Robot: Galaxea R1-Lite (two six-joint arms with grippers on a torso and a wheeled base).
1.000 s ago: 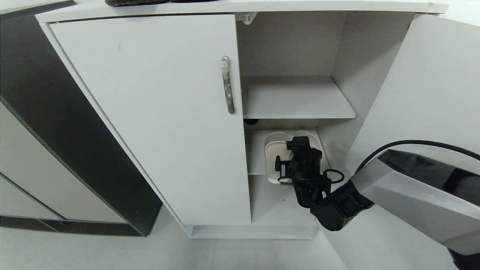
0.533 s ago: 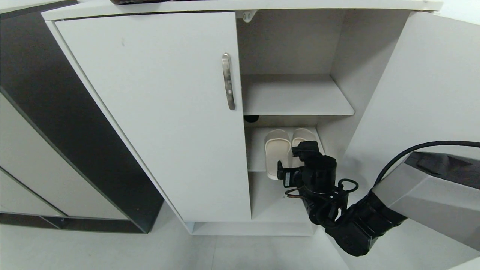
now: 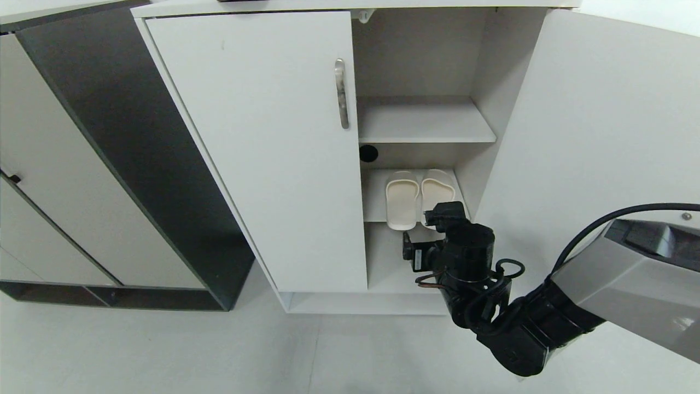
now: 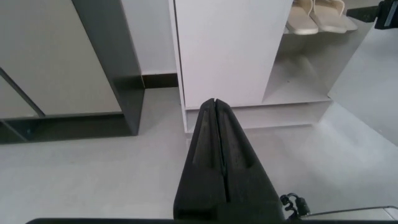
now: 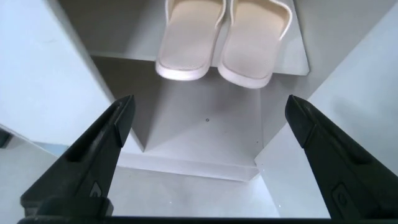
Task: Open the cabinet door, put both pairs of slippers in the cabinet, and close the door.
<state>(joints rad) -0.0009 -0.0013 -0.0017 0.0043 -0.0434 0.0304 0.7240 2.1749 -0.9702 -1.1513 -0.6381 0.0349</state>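
Head cam high, facing cabinet [image 3: 262, 164]; wrist cams lower, all share slippers [image 3: 403, 200].

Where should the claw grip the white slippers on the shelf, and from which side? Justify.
Probably the heel ends of the white slippers, coming from the open front: both heels overhang the shelf edge side by side, so the open right claw could close across the pair.

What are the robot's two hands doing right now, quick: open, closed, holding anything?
Left hand: closed, holding nothing.
Right hand: open, empty, facing the slippers.
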